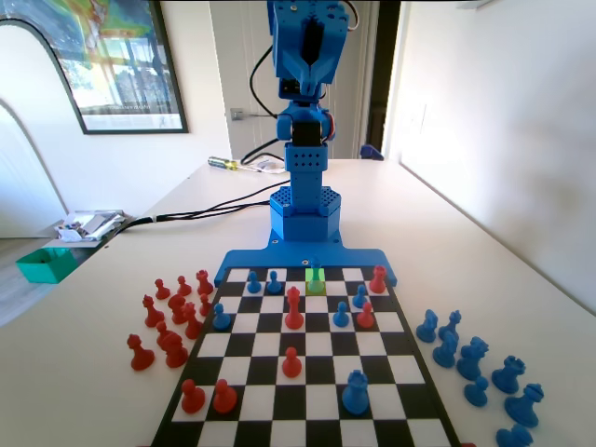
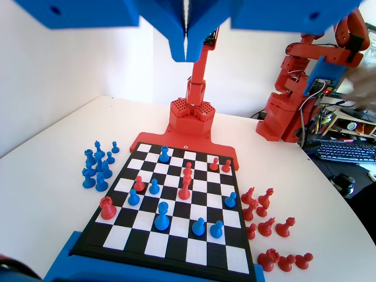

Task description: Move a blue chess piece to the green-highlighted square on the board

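A pale, cream-coloured surface (image 1: 447, 223) carries the board (image 1: 307, 372), with white walls around it, a framed poster (image 1: 121, 65) at about ten o'clock in the fixed view and a white door (image 1: 244, 84) behind the blue arm (image 1: 303, 140). A small green tray (image 1: 47, 264) sits at nine o'clock off the surface's edge, and a screwdriver (image 1: 223, 164) lies on the surface near the arm's base. The green-highlighted square (image 1: 316, 281) is in the board's far row in the fixed view, at twelve o'clock from the board's middle, and the blue chess piece (image 1: 316, 271) stands upright on it: small, slim, with a narrow top, partly lost against the blue plate behind. In the wrist view that piece stands in the near row, just left of the board's middle (image 2: 199, 226). Captured red pieces (image 1: 172, 321) cluster off the board at nine o'clock, blue ones (image 1: 484, 363) at four o'clock. The gripper (image 2: 186, 50) hangs high above the board in the wrist view, its jaws pressed together with nothing between them.
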Tool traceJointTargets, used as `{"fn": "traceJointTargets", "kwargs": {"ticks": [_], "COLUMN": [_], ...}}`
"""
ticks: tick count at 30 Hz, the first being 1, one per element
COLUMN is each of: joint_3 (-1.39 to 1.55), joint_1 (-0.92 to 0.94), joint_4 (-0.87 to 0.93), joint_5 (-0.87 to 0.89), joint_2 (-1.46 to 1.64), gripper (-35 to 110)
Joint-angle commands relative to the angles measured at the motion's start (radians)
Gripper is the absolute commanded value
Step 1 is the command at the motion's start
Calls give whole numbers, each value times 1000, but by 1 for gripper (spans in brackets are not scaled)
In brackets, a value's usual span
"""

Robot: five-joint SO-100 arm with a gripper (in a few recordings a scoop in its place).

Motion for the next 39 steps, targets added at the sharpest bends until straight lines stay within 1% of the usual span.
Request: {"fn": "traceJointTargets", "kwargs": {"ticks": [1,16,19,23,27,30,39], "joint_3": [8,8,8,6,-61,-153,-449], "joint_1": [11,3,2,-14,-48,-63,-43], "joint_4": [-18,-18,-18,-17,-14,-11,117], "joint_5": [-6,-6,-6,-23,-91,-175,-419], "joint_2": [23,23,23,18,-32,-124,-502], "gripper": [1,1,5,3,2,2,1]}}
